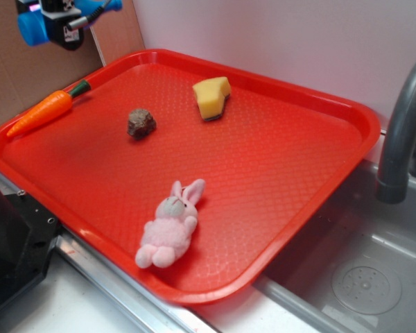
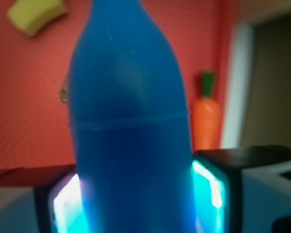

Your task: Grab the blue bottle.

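My gripper [image 1: 59, 21] is at the top left of the exterior view, raised well above the red tray [image 1: 347, 118], and is shut on the blue bottle [image 1: 33, 28]. The bottle lies sideways in the jaws, its round base sticking out to the left and its narrow neck to the right. In the wrist view the blue bottle [image 2: 131, 126] fills the middle of the frame, clamped between my two fingers [image 2: 63, 204], with the tray far below it.
On the tray lie a toy carrot [image 1: 41, 112] at the far left edge, a brown lump [image 1: 141, 123], a yellow sponge piece [image 1: 212, 97] and a pink plush bunny [image 1: 170, 225]. A grey faucet [image 1: 402, 132] and sink [image 1: 360, 277] stand at the right.
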### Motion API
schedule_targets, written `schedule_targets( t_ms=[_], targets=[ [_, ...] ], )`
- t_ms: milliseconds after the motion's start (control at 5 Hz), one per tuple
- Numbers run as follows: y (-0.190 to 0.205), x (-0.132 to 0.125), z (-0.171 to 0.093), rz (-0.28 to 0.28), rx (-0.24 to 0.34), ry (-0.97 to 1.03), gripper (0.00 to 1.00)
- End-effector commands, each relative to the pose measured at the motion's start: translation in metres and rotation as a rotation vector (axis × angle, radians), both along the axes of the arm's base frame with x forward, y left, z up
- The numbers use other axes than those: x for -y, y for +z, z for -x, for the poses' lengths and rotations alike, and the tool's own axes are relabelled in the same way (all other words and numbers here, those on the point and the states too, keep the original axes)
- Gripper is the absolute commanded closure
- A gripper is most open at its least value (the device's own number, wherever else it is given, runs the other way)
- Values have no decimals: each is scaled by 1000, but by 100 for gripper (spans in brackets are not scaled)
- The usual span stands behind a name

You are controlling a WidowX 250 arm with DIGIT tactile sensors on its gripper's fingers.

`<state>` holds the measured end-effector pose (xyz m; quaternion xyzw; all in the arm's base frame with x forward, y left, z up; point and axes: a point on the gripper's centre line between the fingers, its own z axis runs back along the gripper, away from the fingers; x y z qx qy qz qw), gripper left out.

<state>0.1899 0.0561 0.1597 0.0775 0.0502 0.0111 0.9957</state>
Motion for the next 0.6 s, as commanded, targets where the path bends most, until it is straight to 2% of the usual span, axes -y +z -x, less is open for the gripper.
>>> schedule_targets(
  t_ms=[0,200,400],
  targets=[
    [38,49,17,-79,144,-70,100],
    [44,47,22,-43,197,-33,100],
    [37,41,22,6,157,-31,100]
  ],
)
